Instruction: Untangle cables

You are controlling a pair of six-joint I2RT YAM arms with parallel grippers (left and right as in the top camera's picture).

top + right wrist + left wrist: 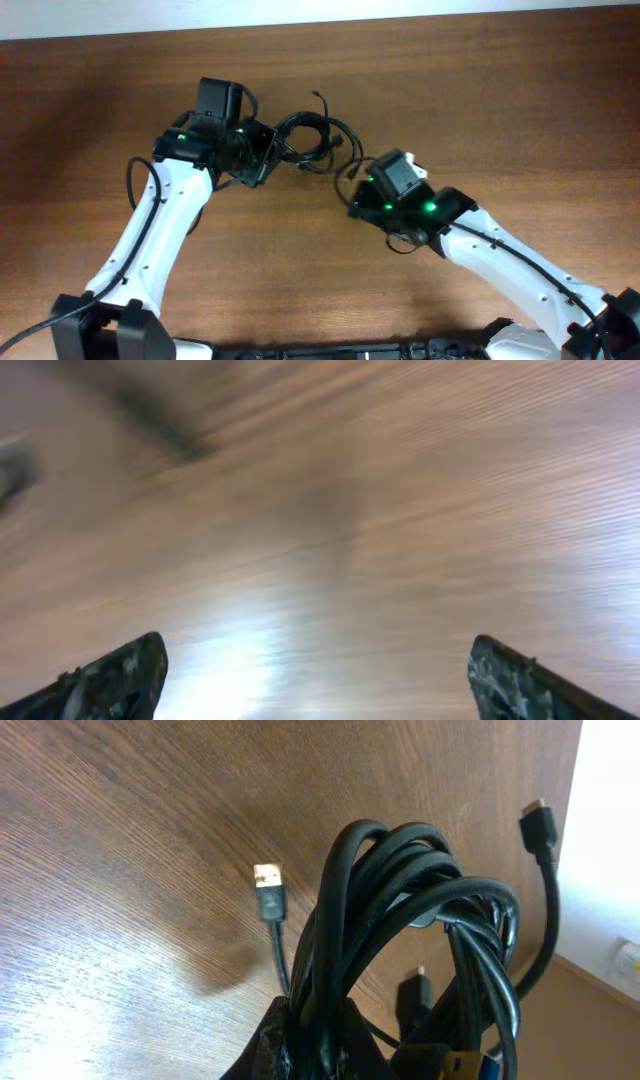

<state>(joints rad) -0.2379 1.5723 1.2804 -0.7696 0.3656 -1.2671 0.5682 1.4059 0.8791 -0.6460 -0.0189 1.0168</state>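
The cables (pixel 312 138) are thin black cords looped into one bundle at the table's middle back. My left gripper (pixel 268 158) is shut on the left side of the bundle. In the left wrist view the looped cords (pixel 400 910) rise from between my fingers (pixel 330 1050), with a metal-tipped plug (pixel 267 882) to the left and a black plug (pixel 537 825) at the upper right. My right gripper (pixel 352 195) is open and empty just right of the bundle. The right wrist view shows its spread fingers (pixel 315 675) over bare, blurred wood.
The wooden table (pixel 320 260) fills the view. A white wall edge (pixel 300 15) runs along the back. Both arms reach in from the front corners.
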